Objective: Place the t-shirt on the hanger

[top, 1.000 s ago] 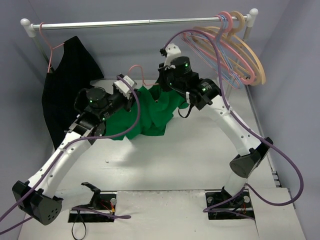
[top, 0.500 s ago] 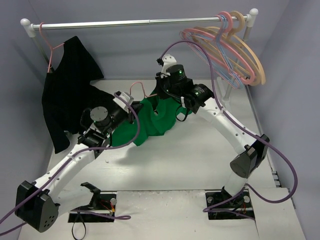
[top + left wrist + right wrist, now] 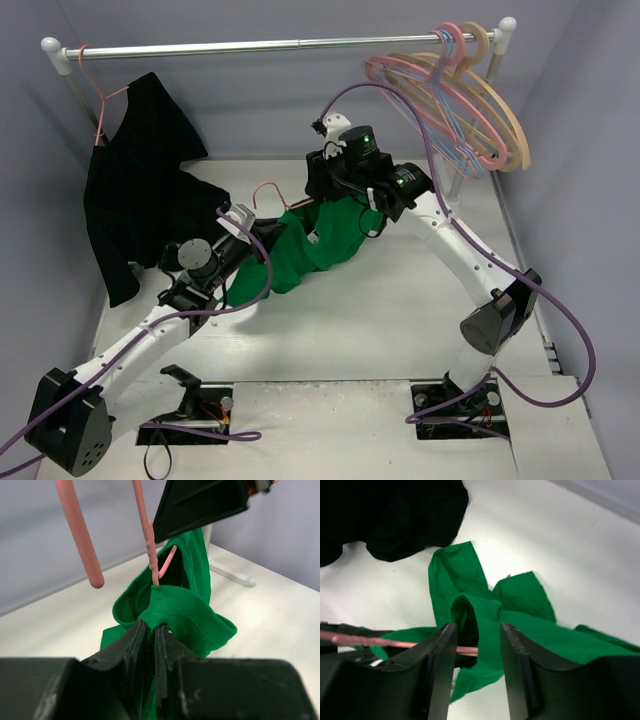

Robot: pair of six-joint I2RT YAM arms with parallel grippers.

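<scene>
Midway: threading shirt [image 3: 180, 605] onto hanger [image 3: 150, 555]. My left fingers [image 3: 151, 627] pinch collar just below hanger neck. Right fingers [image 3: 477, 630] spread astride hanger wire. Shirt bunched around hanger. Next, I judge: draw cloth over hanger's shoulder.

Left wrist view: hanger [image 3: 80, 535] hook ran off the top edge, and its lower wire was buried in the t-shirt [image 3: 185, 610]. Black part [image 3: 200, 505] at upper right was cropped, couldn't identify it. Right wrist view: black garment [image 3: 390, 515] cut off at top left. The right gripper [image 3: 476, 626] clamped neither cloth nor wire. Top view: left gripper [image 3: 151, 627] fingertips were hidden behind its wrist.
</scene>
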